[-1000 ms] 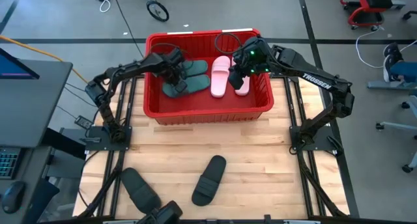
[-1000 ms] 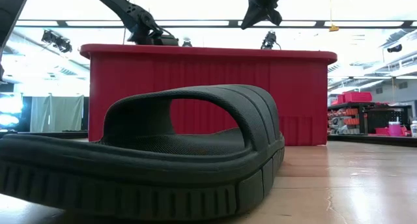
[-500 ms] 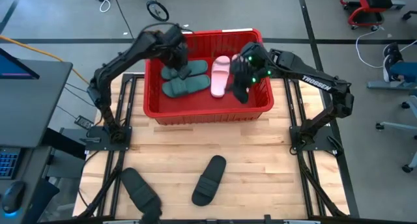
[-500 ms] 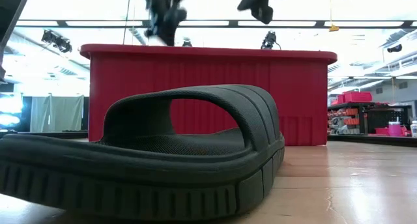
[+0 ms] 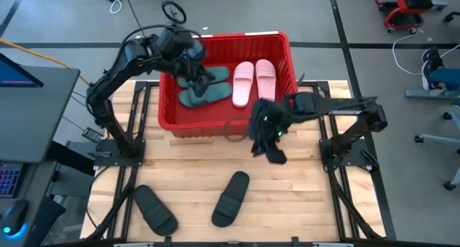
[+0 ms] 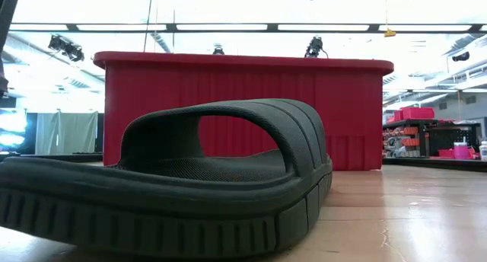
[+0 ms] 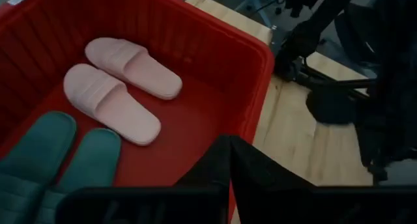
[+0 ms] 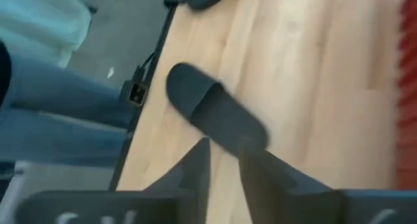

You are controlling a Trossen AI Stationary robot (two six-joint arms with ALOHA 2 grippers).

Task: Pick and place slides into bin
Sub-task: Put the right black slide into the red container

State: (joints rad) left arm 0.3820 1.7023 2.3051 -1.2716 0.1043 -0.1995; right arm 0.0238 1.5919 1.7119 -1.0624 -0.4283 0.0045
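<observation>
The red bin [image 5: 223, 123] stands at the table's far middle. In it lie two dark green slides [image 5: 203, 87] on the left and two pale pink slides [image 5: 253, 79] on the right, soles down; both pairs show in the left wrist view [image 7: 124, 87]. Two black slides lie on the table near its front edge, one in the middle [image 5: 230, 198] and one to the left [image 5: 154, 207]. My left gripper [image 5: 188, 54] is shut and empty above the green slides. My right gripper [image 5: 270, 151] hangs over the table in front of the bin, slightly open and empty.
Bare wooden table lies between the bin and the black slides. In the low view one black slide [image 6: 190, 178] fills the foreground in front of the bin's wall [image 6: 243, 110]. The right wrist view looks down on a black slide [image 8: 215, 113] near the table's edge.
My left gripper has risen out of the bin from the green slides but stayed above them. My right gripper has left the pink slides and swung over the bin's near wall toward the table's near edge. The second pink slide now shows beside the first.
</observation>
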